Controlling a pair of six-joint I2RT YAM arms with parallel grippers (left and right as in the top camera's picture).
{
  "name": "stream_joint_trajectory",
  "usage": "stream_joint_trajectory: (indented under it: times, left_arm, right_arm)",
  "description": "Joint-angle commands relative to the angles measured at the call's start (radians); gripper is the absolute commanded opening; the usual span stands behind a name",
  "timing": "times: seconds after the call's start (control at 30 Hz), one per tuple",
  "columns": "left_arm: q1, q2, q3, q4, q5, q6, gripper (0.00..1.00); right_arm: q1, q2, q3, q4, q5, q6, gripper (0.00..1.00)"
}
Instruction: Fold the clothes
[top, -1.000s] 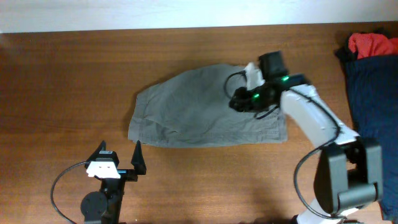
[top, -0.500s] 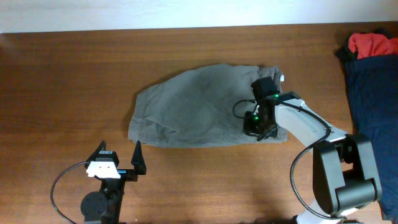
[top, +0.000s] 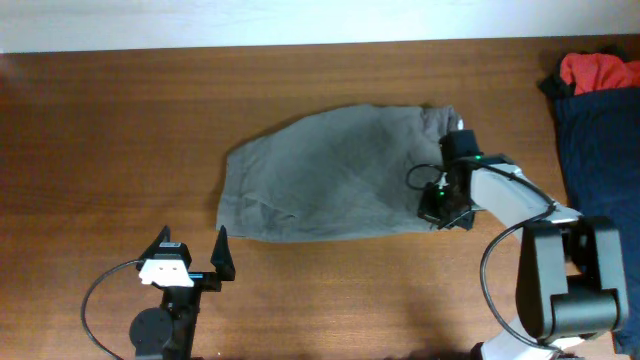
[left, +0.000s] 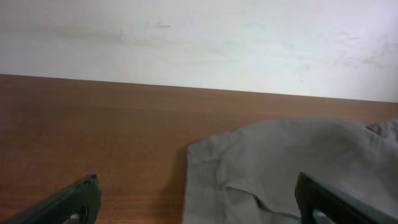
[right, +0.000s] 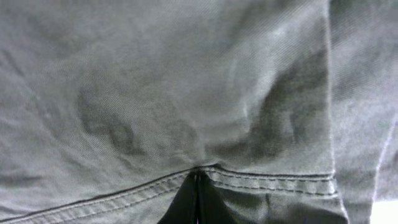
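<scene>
At the near left, the left hand (top: 192, 248) is held with its fingers spread wide, over the bare tabletop (top: 100, 130) and just short of the clothes. The grey shorts (top: 330, 185) are laid out flat and wrinkled at the middle. Their right hem is clamped by the right hand (top: 443, 208), its fingers pressed together on the stitched seam. At the far right edge a navy garment (top: 600, 150) is laid, with a red garment (top: 598, 70) bunched at its far end.
</scene>
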Motion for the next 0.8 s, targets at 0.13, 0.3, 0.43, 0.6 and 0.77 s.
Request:
stream_joint_trajectory:
  times: [0.13, 0.3, 0.43, 0.6, 0.77]
  left_arm:
    - [-0.004, -0.008, -0.008, 0.002, -0.007, 0.016, 0.99]
    - [-0.004, -0.008, -0.008, 0.002, -0.007, 0.016, 0.99]
    - [-0.004, -0.008, -0.008, 0.002, -0.007, 0.016, 0.99]
    - [-0.004, -0.008, -0.008, 0.002, -0.007, 0.016, 0.99]
    - [-0.004, -0.008, -0.008, 0.002, -0.007, 0.016, 0.99]
  right_arm:
    - [-0.037, -0.045, 0.039, -0.099, -0.039, -0.075, 0.08]
    - [-0.027, -0.127, 0.077, -0.151, -0.273, -0.258, 0.93]
    - [-0.027, -0.187, 0.127, -0.265, -0.352, -0.288, 0.99]
    - [-0.027, -0.371, 0.136, -0.316, -0.357, -0.243, 0.99]
    - [-0.014, -0.617, 0.136, -0.365, -0.355, -0.203, 0.99]
